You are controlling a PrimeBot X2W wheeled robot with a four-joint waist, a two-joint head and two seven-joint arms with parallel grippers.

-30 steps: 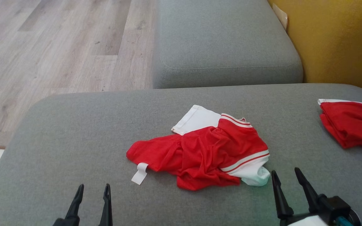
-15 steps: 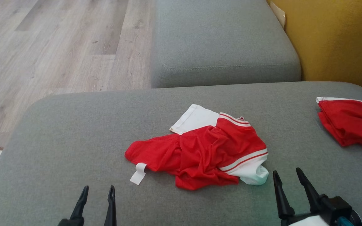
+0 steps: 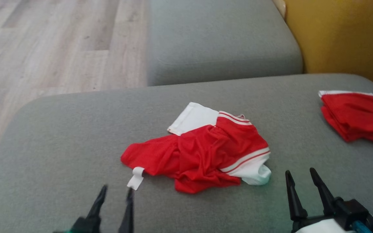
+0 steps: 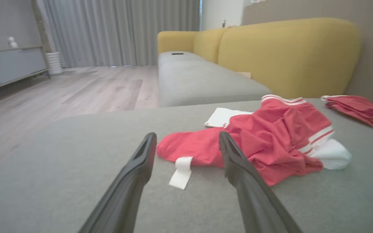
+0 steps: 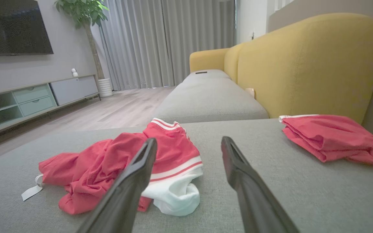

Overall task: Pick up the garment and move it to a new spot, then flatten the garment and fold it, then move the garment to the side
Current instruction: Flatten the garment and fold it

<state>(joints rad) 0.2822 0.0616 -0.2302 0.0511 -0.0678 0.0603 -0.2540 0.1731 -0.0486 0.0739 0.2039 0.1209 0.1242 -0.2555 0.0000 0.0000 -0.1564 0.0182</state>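
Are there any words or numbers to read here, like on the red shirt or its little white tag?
No text can be read anywhere.
The white tag on the crumpled red and white garment looks blank; any print on it is too small to tell.
The folded red garment shows no print.
The dark screen on the wall shows nothing.

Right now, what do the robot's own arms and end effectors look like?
The left end effector and right end effector each have two long, matte black fingers tapering to points. The right one's fingers rise from a blocky black mount over a pale housing with a teal-blue part. The left one's base is blurred, with a hint of teal.
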